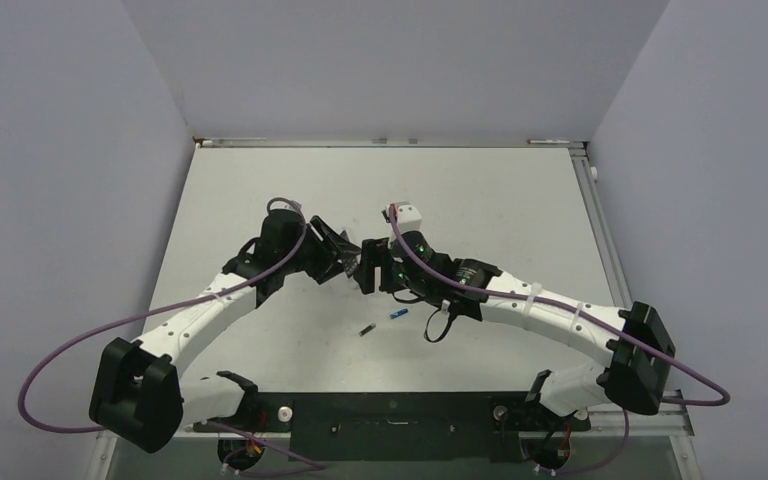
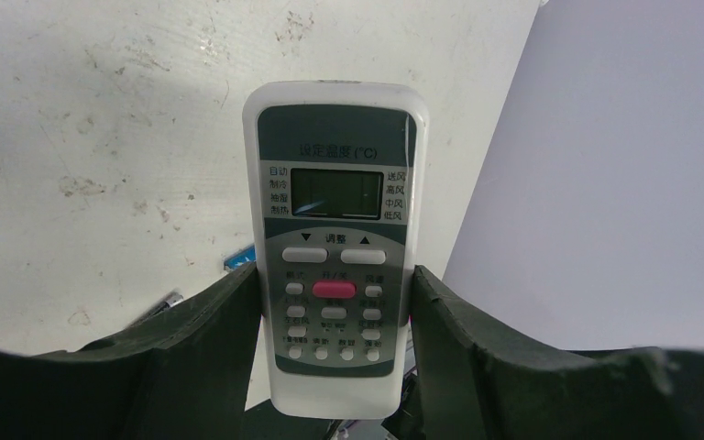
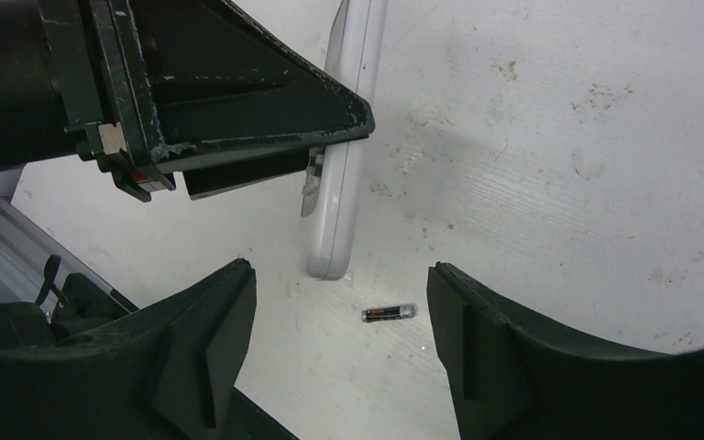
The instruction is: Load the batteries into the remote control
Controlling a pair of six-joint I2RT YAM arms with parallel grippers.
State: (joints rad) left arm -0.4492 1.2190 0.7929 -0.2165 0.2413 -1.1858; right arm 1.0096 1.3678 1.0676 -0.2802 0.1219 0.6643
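My left gripper (image 2: 335, 312) is shut on the lower half of the white remote control (image 2: 335, 211), whose screen and buttons face its camera. The handset is held above the table. In the right wrist view the remote control (image 3: 344, 137) shows edge-on, with the left gripper's dark fingers (image 3: 238, 101) clamped on it. My right gripper (image 3: 339, 275) is open just below the remote's end, nothing between its fingers. Both batteries lie on the table near the grippers: the blue one (image 1: 397, 314) and the dark one (image 1: 368, 329). The dark battery (image 3: 389, 313) lies beneath the right gripper.
The two grippers (image 1: 358, 265) meet tip to tip over the table's middle. A metal rail (image 1: 390, 142) runs along the table's back edge and another (image 1: 600, 230) along its right edge. Purple cables (image 1: 60, 360) loop out from both arms. Grey walls close in three sides.
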